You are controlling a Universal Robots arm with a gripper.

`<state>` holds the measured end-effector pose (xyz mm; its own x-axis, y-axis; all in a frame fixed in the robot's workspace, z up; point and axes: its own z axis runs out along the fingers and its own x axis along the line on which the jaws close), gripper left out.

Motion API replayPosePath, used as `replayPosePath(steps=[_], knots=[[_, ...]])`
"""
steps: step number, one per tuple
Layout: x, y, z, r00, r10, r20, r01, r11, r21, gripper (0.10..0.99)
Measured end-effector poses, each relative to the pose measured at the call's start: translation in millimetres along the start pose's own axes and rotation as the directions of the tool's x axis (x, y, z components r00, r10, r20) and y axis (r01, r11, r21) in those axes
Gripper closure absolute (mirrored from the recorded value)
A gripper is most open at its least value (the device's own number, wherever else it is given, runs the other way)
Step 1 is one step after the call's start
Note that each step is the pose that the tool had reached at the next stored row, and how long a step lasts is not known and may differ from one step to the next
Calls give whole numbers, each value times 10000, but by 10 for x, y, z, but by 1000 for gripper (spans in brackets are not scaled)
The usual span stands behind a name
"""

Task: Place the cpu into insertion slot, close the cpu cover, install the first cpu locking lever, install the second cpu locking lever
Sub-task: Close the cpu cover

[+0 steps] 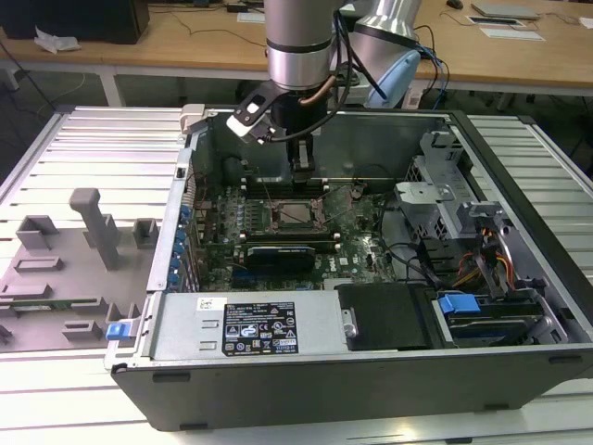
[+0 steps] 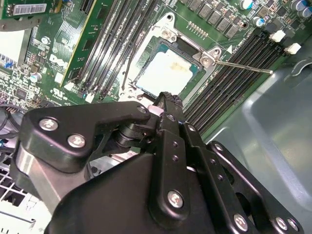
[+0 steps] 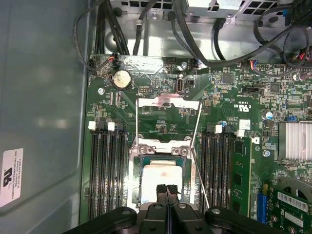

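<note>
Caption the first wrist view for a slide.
Shut claw poised over the cpu lying in the insertion slot, with the cpu cover swung open.

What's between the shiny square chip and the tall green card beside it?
In the first wrist view, a thin metal lever and long black slots lie between the chip and the green card.
</note>
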<state>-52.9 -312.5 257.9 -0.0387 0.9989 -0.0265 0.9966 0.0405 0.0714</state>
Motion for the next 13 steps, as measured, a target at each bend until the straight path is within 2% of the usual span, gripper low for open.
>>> replayPosePath(steps=[3, 7, 9, 11, 13], knots=[[0, 2, -8, 10000, -1, 1, 1, 10000, 1, 980], [-2, 6, -69, 10000, -1, -1, 1, 10000, 0, 980], [-2, 11, -71, 10000, -3, 1, 3, 10000, 1, 980], [-4, 76, -65, 10000, -2, 0, 2, 10000, 0, 980], [-6, 109, -63, 10000, 0, -1, 0, 10000, 0, 980]])
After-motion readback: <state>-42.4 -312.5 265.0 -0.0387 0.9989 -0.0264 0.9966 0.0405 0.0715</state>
